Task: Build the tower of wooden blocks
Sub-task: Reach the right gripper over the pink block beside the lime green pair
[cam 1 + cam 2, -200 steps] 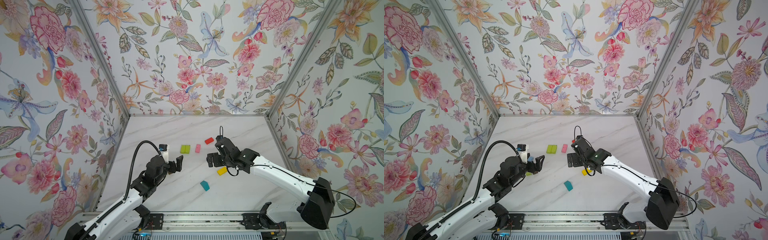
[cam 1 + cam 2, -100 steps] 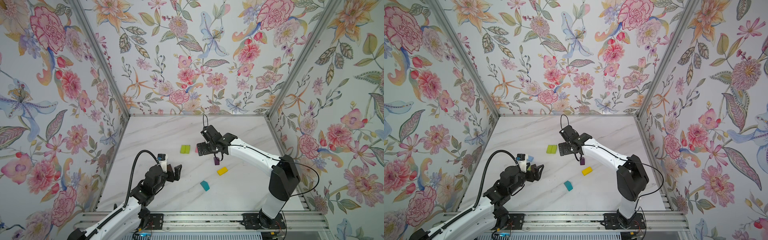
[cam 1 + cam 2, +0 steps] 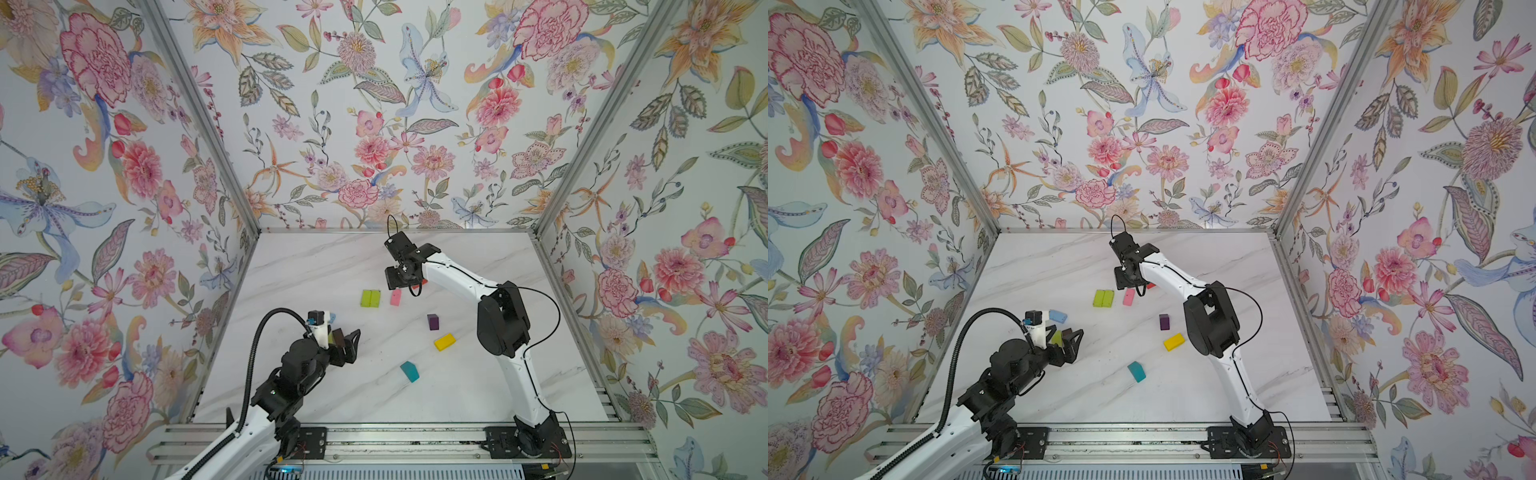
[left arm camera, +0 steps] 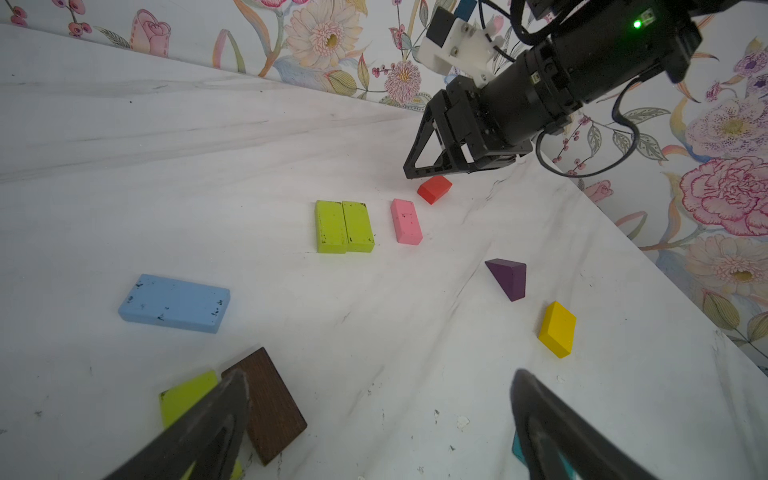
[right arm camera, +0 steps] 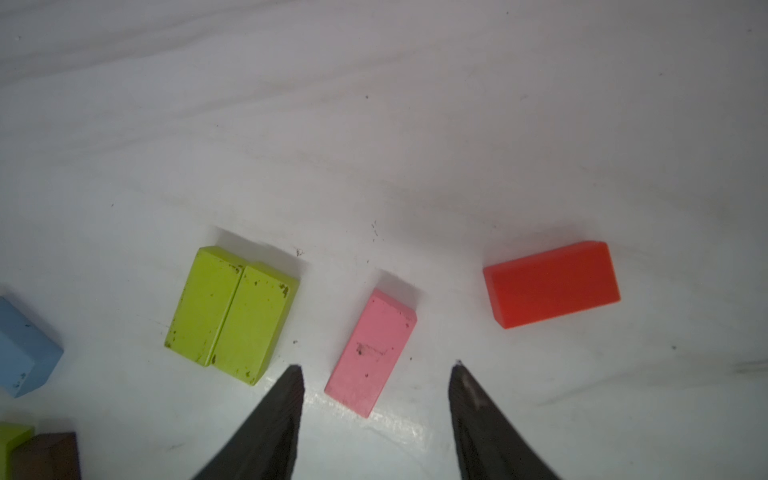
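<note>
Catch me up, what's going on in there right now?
No tower yet: the blocks lie scattered on the table, with two green ones side by side. The right gripper hangs open over the pink block, beside the red one, holding nothing. The left gripper sits open by the brown block, also empty.

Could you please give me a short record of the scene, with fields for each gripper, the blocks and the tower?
Left gripper: open, empty, by the brown block and single lime green block, which lie side by side
Right gripper: jaws apart, empty, at the pink block
Lime green pair: flat, long sides touching
Loose blocks: red block, light blue block, purple block, yellow block, teal block, each apart on the table
Tower: not started; no block seen stacked
</note>
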Controlling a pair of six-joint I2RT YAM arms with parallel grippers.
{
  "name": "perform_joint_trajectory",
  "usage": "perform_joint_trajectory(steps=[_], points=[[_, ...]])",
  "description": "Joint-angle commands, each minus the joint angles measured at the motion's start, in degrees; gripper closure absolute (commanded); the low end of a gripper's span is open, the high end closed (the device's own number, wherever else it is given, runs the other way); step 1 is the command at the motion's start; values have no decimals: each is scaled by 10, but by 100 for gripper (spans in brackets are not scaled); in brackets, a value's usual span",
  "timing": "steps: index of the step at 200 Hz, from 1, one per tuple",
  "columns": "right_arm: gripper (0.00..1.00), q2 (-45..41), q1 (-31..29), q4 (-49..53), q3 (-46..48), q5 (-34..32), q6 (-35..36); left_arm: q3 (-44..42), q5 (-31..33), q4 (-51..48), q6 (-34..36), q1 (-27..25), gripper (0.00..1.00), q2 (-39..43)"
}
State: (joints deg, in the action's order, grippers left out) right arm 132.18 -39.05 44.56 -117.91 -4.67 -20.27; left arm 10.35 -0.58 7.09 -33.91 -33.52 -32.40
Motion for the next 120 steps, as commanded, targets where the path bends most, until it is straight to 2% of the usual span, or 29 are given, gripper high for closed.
perform_joint_trajectory(steps=[1,120], points=[[45,24,8,40,-41,8,6,-18,20,-12,-5,-5,1,3],[48,76,16,41,-76,33,22,-8,4,40,-5,-6,1,-60]])
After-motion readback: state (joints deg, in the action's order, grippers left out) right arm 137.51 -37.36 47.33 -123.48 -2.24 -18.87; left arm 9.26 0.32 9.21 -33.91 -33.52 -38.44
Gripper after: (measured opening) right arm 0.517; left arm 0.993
